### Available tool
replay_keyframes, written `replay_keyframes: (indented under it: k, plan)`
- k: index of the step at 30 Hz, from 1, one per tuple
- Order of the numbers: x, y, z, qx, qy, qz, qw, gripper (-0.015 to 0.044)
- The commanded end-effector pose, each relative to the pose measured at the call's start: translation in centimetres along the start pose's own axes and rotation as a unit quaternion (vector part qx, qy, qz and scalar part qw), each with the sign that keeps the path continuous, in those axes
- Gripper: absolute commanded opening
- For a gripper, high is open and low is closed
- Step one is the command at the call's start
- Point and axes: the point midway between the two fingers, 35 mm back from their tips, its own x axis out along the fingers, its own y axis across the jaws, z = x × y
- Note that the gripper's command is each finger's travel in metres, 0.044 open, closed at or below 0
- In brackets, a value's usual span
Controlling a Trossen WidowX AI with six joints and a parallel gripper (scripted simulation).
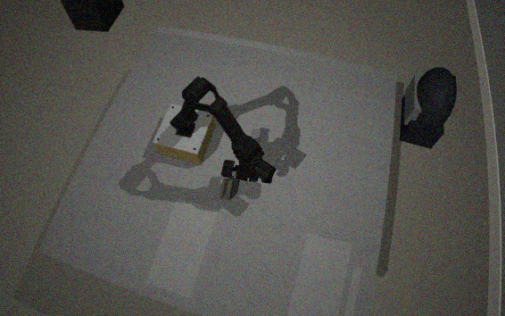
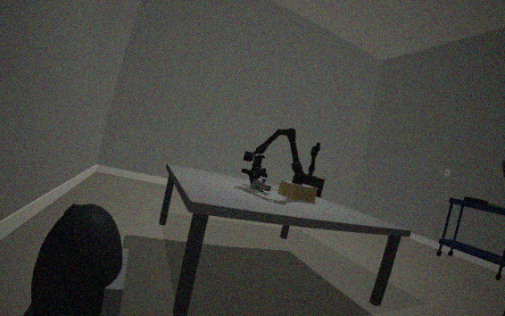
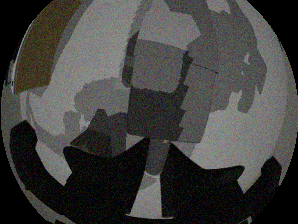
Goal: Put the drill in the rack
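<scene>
End effector (image 1: 228, 178) (image 2: 253, 184) (image 3: 156, 139) clamped on narrow grey piece (image 3: 158, 156); pale table (image 1: 285, 214) (image 2: 290, 215) (image 3: 235, 145); plain walls (image 2: 250, 80); dim room.

The arm's base (image 1: 171, 110) stands on a box (image 1: 202, 153) (image 2: 300, 192) (image 3: 39, 50) atop the table (image 1: 285, 214) (image 2: 219, 211) (image 3: 75, 70).

At twelve o'clock in the wrist view, a grey block (image 3: 157, 65) is too dim and grainy to identify. The exterior view cuts off a dark chair (image 2: 73, 263) at seven o'clock and a blue cart (image 2: 473, 250) at four o'clock.
</scene>
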Motion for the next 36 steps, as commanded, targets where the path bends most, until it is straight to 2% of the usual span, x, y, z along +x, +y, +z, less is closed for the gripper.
replay_keyframes:
  k: [1,36]
  plan:
    - [-0.1,-0.1,-0.5,0.000,0.002,0.000,1.000,0.0000]
    - [-0.6,-0.4,-4.8,0.000,0.003,0.000,1.000,0.0000]
